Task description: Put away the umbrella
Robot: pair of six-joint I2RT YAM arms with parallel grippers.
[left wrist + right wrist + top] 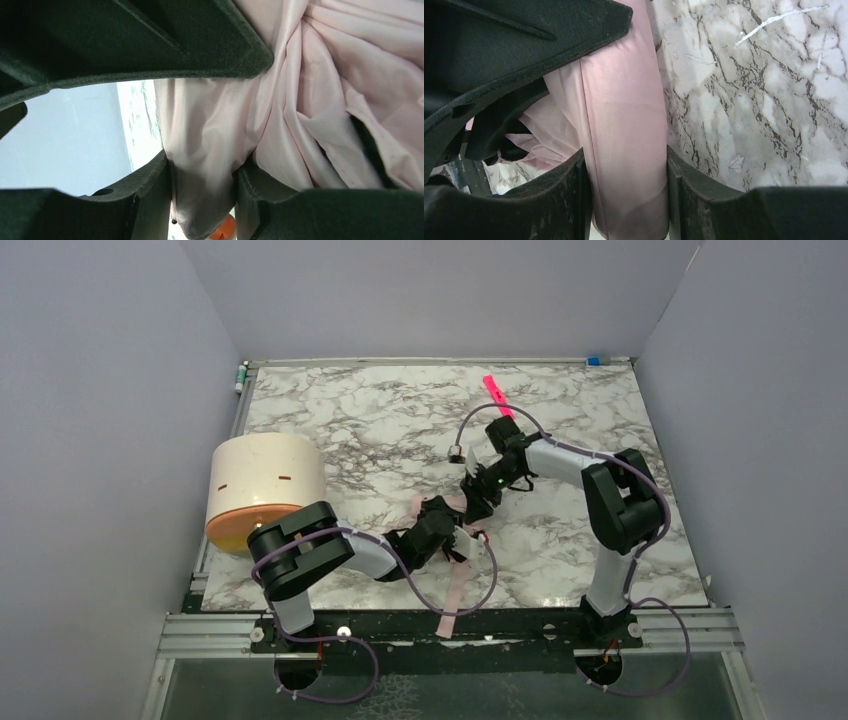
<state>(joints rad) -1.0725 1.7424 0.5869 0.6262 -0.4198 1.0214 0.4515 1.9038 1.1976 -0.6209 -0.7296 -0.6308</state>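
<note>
The umbrella lies crumpled low in the middle of the marble table, close to its near edge, with both arms bent in over it so that from above little more than scraps of pale pink cloth show between the black links. The left tool is narrowed on a hanging fold of the pink fabric, which fills the gap and presses against both of its fingers; black lining shows in a slit further right in that view. The right tool, just beyond the left one and nearly touching it, has a smooth pink roll of the fabric between its fingers, and it seems to be clamped on it, though the close view makes the pressure hard to judge. A pale pink strap trails from the bundle over the table's near edge. A cream cylinder with an orange end lies on its side at the left edge, well apart, and a bright pink strip rests near the far edge.
</note>
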